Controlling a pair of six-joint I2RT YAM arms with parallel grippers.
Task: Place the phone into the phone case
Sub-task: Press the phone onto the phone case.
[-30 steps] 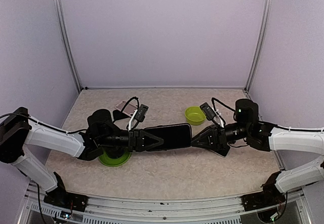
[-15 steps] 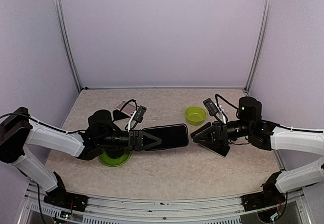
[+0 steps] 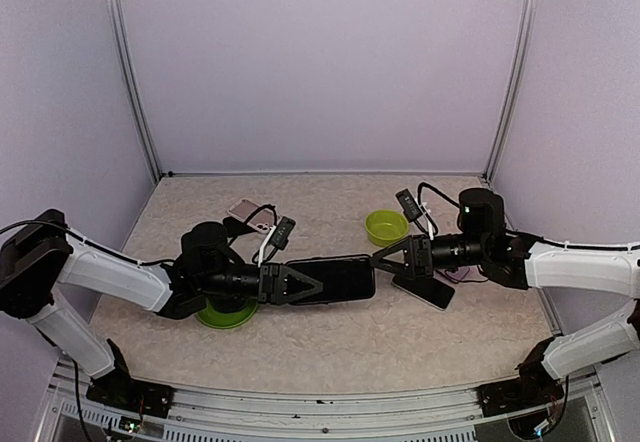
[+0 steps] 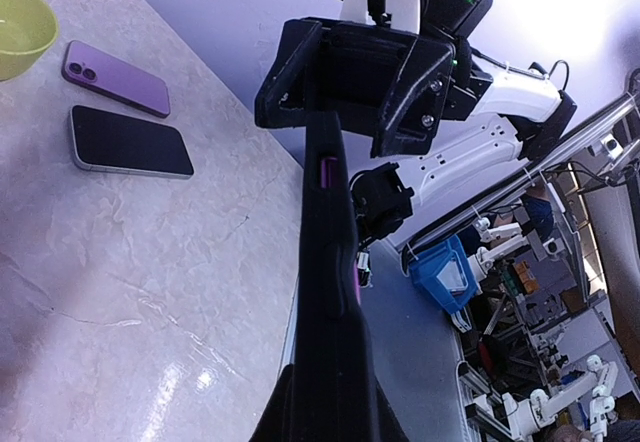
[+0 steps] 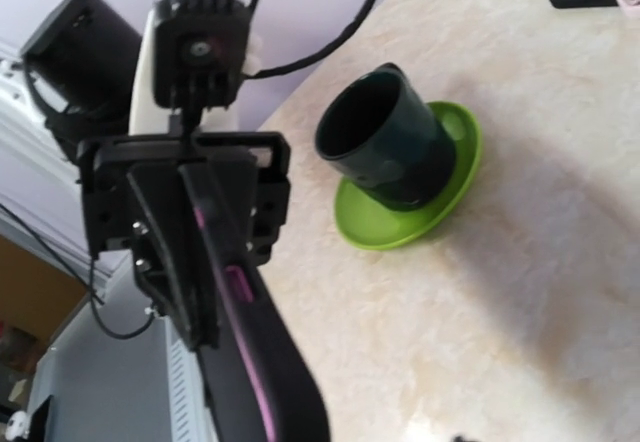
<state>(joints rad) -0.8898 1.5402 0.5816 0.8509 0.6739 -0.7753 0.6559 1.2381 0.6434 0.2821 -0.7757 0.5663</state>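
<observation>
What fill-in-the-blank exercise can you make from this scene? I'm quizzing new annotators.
1. The left gripper grips a ___ case.
2. The dark cup stands on a ___ saucer.
3. Beside the dark-screened phone lies a ___ phone.
Missing: black, green, purple.

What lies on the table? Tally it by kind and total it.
Green bowl: 1
Green saucer: 1
Dark cup: 1
Phones by the bowl, purple phone and dark-screen phone: 2
Unclear pieces at back left, pink piece and black piece: 2
Total: 7
Not counted: black case, held in the air.
</observation>
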